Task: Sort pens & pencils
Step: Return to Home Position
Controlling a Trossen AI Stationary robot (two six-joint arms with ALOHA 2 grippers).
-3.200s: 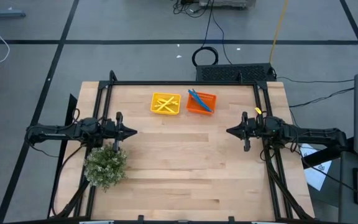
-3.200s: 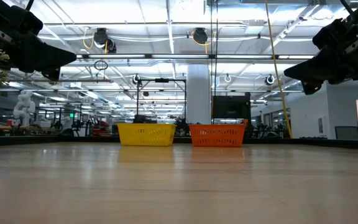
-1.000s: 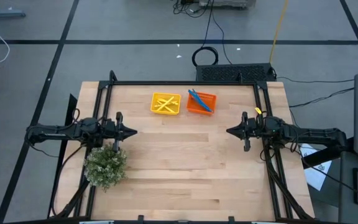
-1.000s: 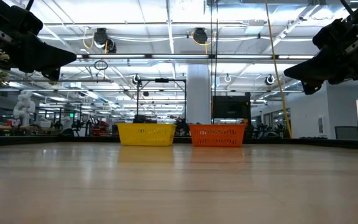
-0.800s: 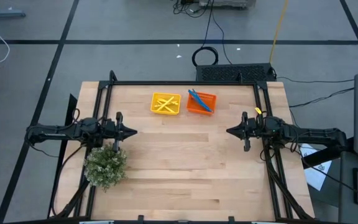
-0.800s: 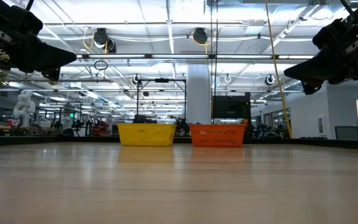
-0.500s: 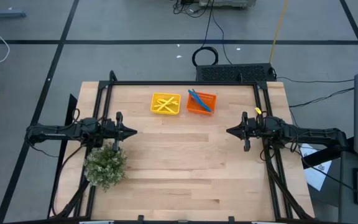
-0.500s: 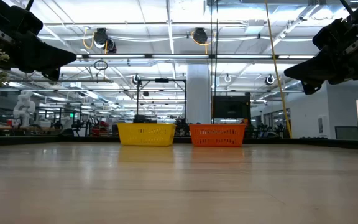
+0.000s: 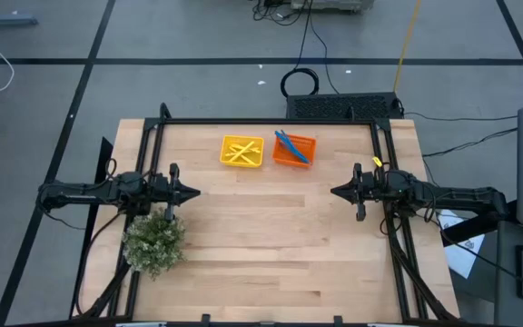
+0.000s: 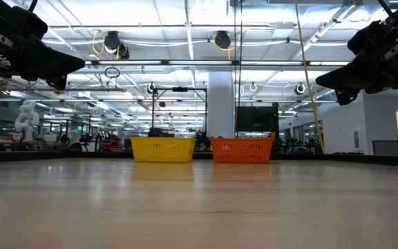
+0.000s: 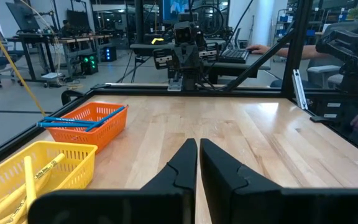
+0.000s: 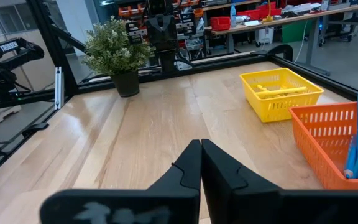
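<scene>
Nothing has moved. Left hand (image 9: 192,192) and right hand (image 9: 336,192), fingers together, hang either side of the orange tray (image 9: 312,143). Blue pencils (image 9: 291,147) lie inside it.

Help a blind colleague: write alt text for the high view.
Yellow pencils lie in a yellow tray and blue pencils in the orange tray beside it. Both arms wait at the table's sides, left tool and right tool shut and empty.

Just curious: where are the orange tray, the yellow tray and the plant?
orange tray (image 10: 241,150): low view, middle of its front wall
yellow tray (image 10: 162,149): low view, middle of its front wall
plant (image 9: 154,242): high view, middle of its leaves
</scene>
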